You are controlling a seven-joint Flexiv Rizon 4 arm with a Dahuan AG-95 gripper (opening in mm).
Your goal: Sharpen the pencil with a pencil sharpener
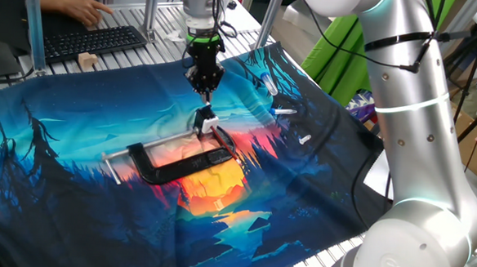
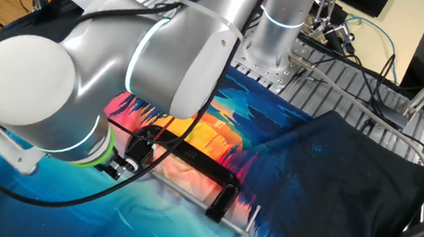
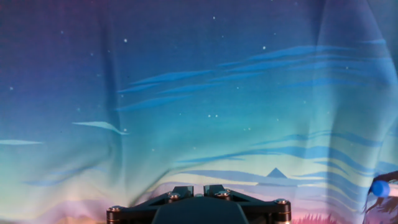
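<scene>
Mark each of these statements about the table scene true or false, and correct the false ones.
1. A black clamp lies on the printed cloth. True.
2. The gripper is above the clamp's near-arm end. True.
3. The gripper's jaws are wide open. False: they are shut.
4. The cloth is plain white. False: it shows a blue and orange landscape.
5. A keyboard sits beyond the cloth, with a person's hand by it. True.

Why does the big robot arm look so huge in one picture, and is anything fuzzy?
In the other fixed view the arm sits close to the camera, hiding much of the cloth; in the hand view, a blue blob at the right edge is blurred.
</scene>
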